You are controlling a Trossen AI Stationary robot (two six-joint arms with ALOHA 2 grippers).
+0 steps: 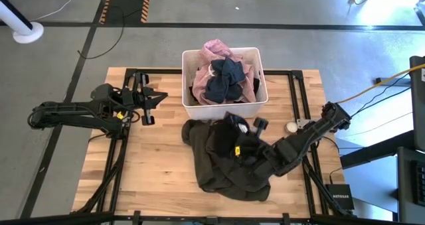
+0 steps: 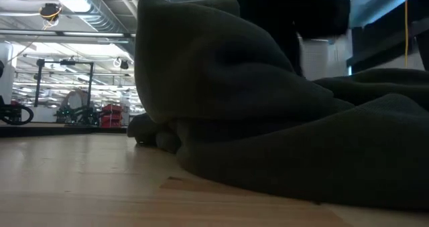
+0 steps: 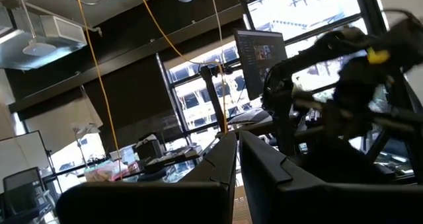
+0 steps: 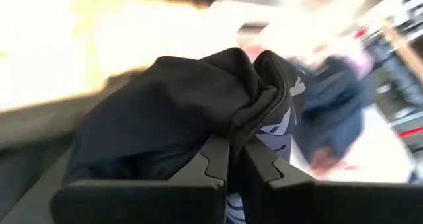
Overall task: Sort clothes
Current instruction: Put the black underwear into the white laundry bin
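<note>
Jaws of the right gripper (image 4: 236, 159) are pinched together on a fold of soft black fabric garment (image 4: 173, 112), which bunches up over the fingertips. In the high view this gripper (image 1: 234, 127) sits over the large dark olive-brown garment (image 1: 222, 162), which lies in a heap on the wooden table (image 1: 149, 165) just in front of the white rectangular plastic bin (image 1: 255, 109); the black garment (image 1: 229, 139) is held up above that heap. The low view is mostly filled by the olive-brown heap (image 2: 268, 113) on the tabletop.

Inside the bin: a crumpled navy garment (image 1: 224, 79) on top, a light pink garment (image 1: 218, 51) behind it spilling over the far rim. The navy piece (image 4: 330, 118) also shows beyond the held black fabric in the right wrist view.

Jaws of the left gripper (image 3: 237, 159) are nearly closed, only a thin gap between them, nothing held. It (image 1: 154, 100) hangs at the table's left side, well apart from the bin and the clothes.
</note>
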